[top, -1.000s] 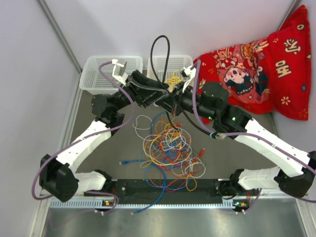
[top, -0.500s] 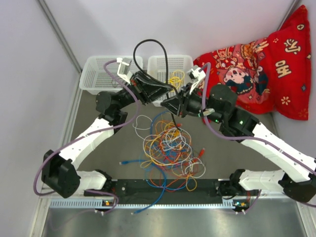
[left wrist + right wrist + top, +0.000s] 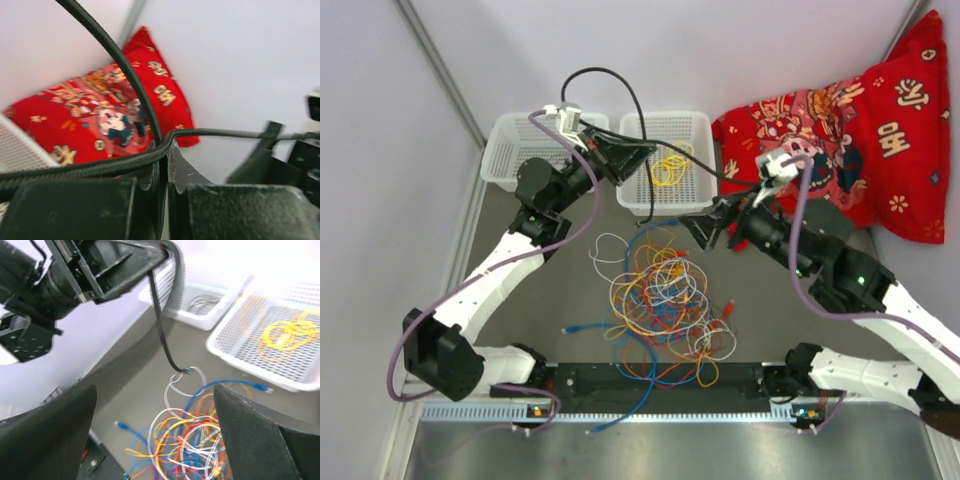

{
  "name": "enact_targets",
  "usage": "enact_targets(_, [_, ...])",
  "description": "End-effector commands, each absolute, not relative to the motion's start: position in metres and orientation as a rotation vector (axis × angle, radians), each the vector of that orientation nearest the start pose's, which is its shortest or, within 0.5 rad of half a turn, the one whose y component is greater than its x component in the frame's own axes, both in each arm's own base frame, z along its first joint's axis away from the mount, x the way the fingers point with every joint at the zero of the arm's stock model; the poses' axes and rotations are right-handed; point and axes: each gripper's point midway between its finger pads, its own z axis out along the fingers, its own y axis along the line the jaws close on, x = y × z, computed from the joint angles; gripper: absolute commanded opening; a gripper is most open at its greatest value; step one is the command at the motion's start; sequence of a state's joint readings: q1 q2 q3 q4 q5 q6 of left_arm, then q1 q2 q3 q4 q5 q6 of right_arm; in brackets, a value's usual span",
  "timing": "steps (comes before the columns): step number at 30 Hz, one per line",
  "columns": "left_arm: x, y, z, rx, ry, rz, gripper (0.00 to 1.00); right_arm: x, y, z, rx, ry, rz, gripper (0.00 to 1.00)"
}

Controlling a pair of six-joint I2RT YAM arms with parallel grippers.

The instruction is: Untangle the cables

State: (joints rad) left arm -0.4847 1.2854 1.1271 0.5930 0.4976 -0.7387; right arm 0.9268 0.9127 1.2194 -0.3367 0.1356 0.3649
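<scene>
**Q:** Top external view: which materials and shapes are present?

**A:** One thick black braided cable [image 3: 603,69], round in section, rises in a tall loop beyond the tangle of thin glossy cables [image 3: 660,295]. The tangle is a flat heap of interlaced loops in orange, blue, white, yellow and red, and some of them carry small plug ends. It lies on the matte dark grey table [image 3: 550,290]. Two rectangular baskets stand side by side at the far edge of the tangle: the left-hand white perforated plastic basket [image 3: 520,118] and the right-hand white perforated plastic basket [image 3: 670,117]. One red printed fabric cushion [image 3: 850,130], soft and creased, lies beyond the tangle to the right.

**Q:** What is the state of each pincer?

**A:** The left gripper [image 3: 638,153] is raised beyond the tangle's far edge. Its jaws are pressed together on the thick black braided cable, which leaves the fingers on both sides. One end of this cable hangs down at the far edge of the tangle, and contact with the heap cannot be determined. The right gripper [image 3: 705,230] is at the far right of the tangle, with its jaws spread wide and nothing between them.

**Q:** What are the counts?

**A:**
- Grippers: two.
- Baskets: two.
- Cushion: one.
- Raised black cable: one.
- Right-hand basket contents: one yellow wire coil [image 3: 668,168].
- Left-hand basket contents: one thin dark wire coil [image 3: 200,302].
- Loops in the tangle: too interwoven to count.
</scene>
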Motion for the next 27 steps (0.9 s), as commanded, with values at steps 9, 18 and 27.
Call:
enact_targets(9, [0.449,-0.153,0.437,-0.143,1.319,-0.814,0.00,0.190,0.174,0.409,-0.189,1.567,0.720,0.99])
enact_targets(18, [0.554,-0.080,0.428,-0.328,1.279,-0.568,0.00,0.196,0.171,0.375,-0.227,1.636,0.627,0.99])
enact_targets(27, [0.636,-0.053,0.409,-0.346,1.236,-0.428,0.00,0.207,0.185,0.350,-0.281,1.688,0.573,0.99])
